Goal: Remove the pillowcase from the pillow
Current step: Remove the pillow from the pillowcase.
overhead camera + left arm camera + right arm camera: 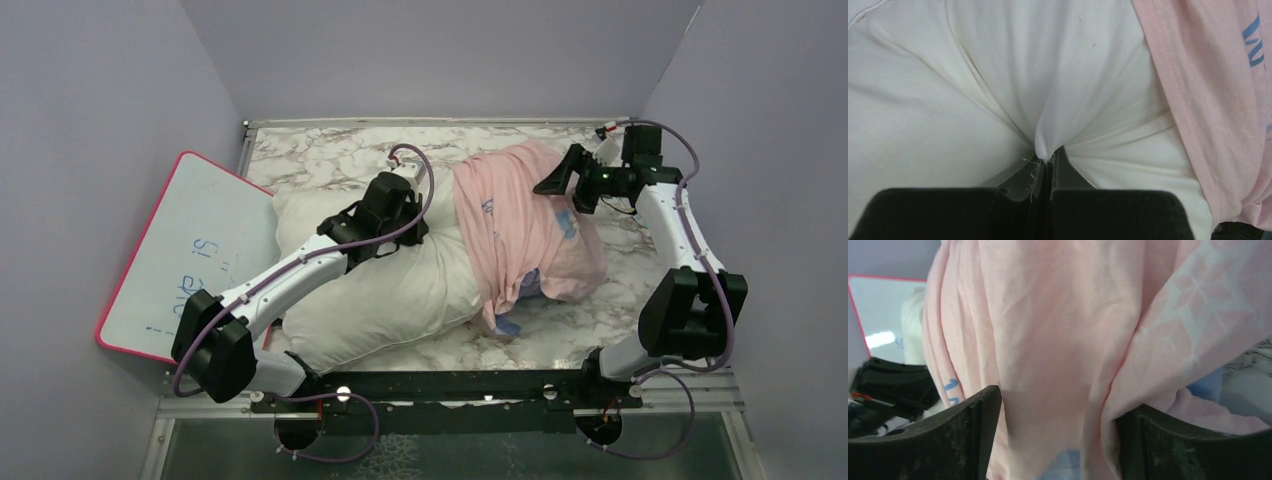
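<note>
— Black rail [450,385] in the foreground. What surrounds it?
— Lavender walls [450,50] and a marbled desk [330,150]. The pillow [400,290] lies across it, left fingers [1025,175] clenched on its cloth. The pink pillowcase [510,220] is bunched over its right end, between the spread, released right fingers [948,440].

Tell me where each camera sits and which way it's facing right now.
Top external: above and behind the bases, looking down at table, pillow, pillowcase; left arm and right arm show.
Left wrist: mounted behind the left gripper, facing the pillow; jaws shut on white fabric.
Right wrist: mounted behind the right gripper, facing the pillowcase; jaws open either side of pink cloth.
Shared: both wrist views catch the pillowcase's pink fabric.
</note>
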Motion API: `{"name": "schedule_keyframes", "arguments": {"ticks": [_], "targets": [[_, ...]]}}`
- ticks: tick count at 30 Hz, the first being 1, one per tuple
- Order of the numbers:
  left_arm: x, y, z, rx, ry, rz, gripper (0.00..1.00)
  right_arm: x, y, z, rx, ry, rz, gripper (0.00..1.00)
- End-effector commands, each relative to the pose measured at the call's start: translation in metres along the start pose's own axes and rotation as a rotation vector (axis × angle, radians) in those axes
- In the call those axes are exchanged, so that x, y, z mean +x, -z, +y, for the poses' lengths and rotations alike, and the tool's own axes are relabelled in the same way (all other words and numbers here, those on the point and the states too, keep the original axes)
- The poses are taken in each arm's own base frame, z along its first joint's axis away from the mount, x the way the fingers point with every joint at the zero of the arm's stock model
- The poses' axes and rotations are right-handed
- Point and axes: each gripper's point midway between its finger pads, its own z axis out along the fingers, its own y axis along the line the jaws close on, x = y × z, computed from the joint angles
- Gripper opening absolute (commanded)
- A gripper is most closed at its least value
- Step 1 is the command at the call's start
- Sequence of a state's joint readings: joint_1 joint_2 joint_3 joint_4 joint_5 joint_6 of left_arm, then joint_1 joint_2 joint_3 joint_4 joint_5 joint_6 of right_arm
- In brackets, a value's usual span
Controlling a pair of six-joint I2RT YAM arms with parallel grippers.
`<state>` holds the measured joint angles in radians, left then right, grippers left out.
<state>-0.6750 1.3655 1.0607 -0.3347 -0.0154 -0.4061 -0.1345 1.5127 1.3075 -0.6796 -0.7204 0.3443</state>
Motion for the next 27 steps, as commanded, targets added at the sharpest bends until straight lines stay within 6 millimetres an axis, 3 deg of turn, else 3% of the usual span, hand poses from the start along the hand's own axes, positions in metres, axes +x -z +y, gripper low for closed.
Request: {"name": "schedule_keyframes", "arguments": {"ticks": [1, 2, 3, 4, 6, 9, 10, 14, 16, 20, 22, 24, 27], "targets": [[0.070, 0.006, 0.035, -0.120, -0.007, 0.268, 0.00, 0.028, -0.030, 0.015, -0.083, 0.075, 0.116, 0.76], [0.069, 0.006, 0.035, -0.122, -0.008, 0.267, 0.00, 0.029, -0.033, 0.014, -0.068, 0.082, 0.114, 0.69], [0.069, 0.005, 0.036, -0.127, -0.008, 0.266, 0.00, 0.027, -0.034, 0.010, -0.030, 0.090, 0.097, 0.57], [0.069, 0.005, 0.037, -0.131, -0.009, 0.265, 0.00, 0.019, -0.032, -0.002, 0.060, 0.085, 0.056, 0.43], [0.070, 0.005, 0.038, -0.135, -0.007, 0.268, 0.00, -0.008, -0.018, -0.027, 0.277, 0.075, -0.079, 0.32], [0.077, 0.007, 0.045, -0.168, -0.006, 0.292, 0.00, -0.059, 0.032, -0.059, 0.608, 0.042, -0.345, 0.03], [0.083, 0.007, 0.051, -0.187, -0.002, 0.308, 0.00, -0.072, 0.053, -0.068, 0.691, 0.019, -0.427, 0.01], [0.107, 0.009, 0.077, -0.242, 0.041, 0.364, 0.00, -0.108, 0.130, -0.096, 0.753, -0.124, -0.660, 0.01], [0.110, 0.011, 0.084, -0.258, 0.041, 0.365, 0.00, -0.115, 0.140, -0.093, 0.724, -0.119, -0.677, 0.01], [0.104, 0.008, 0.081, -0.239, 0.025, 0.351, 0.00, -0.098, 0.085, -0.058, 0.405, -0.045, -0.446, 0.03], [0.098, 0.005, 0.075, -0.206, 0.028, 0.345, 0.00, -0.080, 0.061, -0.044, 0.256, -0.038, -0.320, 0.14], [0.093, 0.003, 0.067, -0.173, 0.030, 0.333, 0.00, -0.066, 0.052, -0.039, 0.188, -0.046, -0.244, 0.31], [0.082, 0.002, 0.055, -0.118, 0.036, 0.304, 0.00, -0.055, 0.060, -0.039, 0.237, -0.039, -0.247, 0.62]]}}
